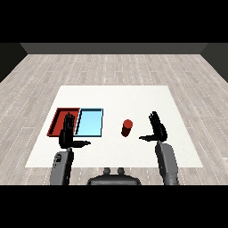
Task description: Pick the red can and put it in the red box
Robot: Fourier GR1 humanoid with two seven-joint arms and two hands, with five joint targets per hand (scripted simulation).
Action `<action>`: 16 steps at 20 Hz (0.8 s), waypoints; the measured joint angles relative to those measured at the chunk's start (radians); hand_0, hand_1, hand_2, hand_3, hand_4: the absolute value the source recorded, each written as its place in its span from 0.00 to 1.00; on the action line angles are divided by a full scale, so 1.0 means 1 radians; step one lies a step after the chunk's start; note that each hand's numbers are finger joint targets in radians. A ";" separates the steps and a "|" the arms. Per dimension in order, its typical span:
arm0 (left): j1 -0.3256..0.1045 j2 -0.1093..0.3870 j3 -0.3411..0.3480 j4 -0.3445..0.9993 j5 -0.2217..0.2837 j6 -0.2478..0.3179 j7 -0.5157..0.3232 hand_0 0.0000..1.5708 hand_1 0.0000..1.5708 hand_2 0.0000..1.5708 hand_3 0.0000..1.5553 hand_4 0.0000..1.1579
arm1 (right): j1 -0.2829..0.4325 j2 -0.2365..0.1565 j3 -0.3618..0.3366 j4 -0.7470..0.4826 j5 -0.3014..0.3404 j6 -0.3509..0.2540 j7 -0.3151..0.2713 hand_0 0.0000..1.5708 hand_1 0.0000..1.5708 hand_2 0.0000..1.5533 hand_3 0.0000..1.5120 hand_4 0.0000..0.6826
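A white table sits on a pale plank floor, seen from the robot's head looking down and forward. Two grey forearms rise from the lower corners, each ending in a black hand.

Judging by how things lie, the task has hardly begun. The red can stands upright on the bare table, right of centre, held by neither hand. Nothing lies in the red tray, as far as the view shows. What is left is nearly everything — reaching the can, closing on it, lifting it, carrying it leftward across the blue tray and setting it down in the red one.

The right hand is just right of the can, near it but not touching. Its fingers point up and are straight, and the thumb sticks out toward the can, so the hand is spread apart and holds nothing. The left hand is raised in front of the near edge of the red tray, partly covering it. Its fingers are also straight, thumb out to the side, with nothing in it.

The two trays lie side by side at the left of the table, touching — red on the outside, light blue next to it, toward the middle. The can is well apart from the red tray, with the blue tray between them.

The can is a small plain cylinder, dark red on its side and brighter red on its round top. No label or marking can be made out.
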 measured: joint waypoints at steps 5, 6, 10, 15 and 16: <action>-0.005 0.003 0.007 0.032 -0.002 -0.003 -0.018 0.00 0.00 0.00 0.00 0.00 | 0.002 0.035 0.021 0.017 -0.012 -0.016 -0.002 0.00 0.00 0.00 0.00 0.00; -0.006 0.007 0.013 0.031 0.003 -0.006 -0.013 0.00 0.00 0.00 0.00 0.00 | 0.003 0.044 0.030 0.029 -0.007 -0.020 -0.010 0.00 0.00 0.00 0.00 0.00; 0.018 0.005 0.007 -0.001 0.003 -0.004 -0.007 0.00 0.00 0.00 0.00 0.00 | -0.009 0.064 0.041 0.112 0.004 -0.022 -0.070 0.00 0.00 0.00 0.00 0.00; 0.019 0.013 0.016 -0.011 0.016 -0.015 0.000 0.00 0.00 0.00 0.00 0.00 | -0.007 0.081 0.077 0.139 -0.007 -0.041 -0.091 0.00 0.00 0.00 0.00 0.00; 0.015 0.010 0.013 -0.016 0.016 -0.013 0.007 0.00 0.00 0.00 0.00 0.00 | -0.010 0.084 0.083 0.147 -0.010 -0.043 -0.093 0.00 0.00 0.00 0.00 0.00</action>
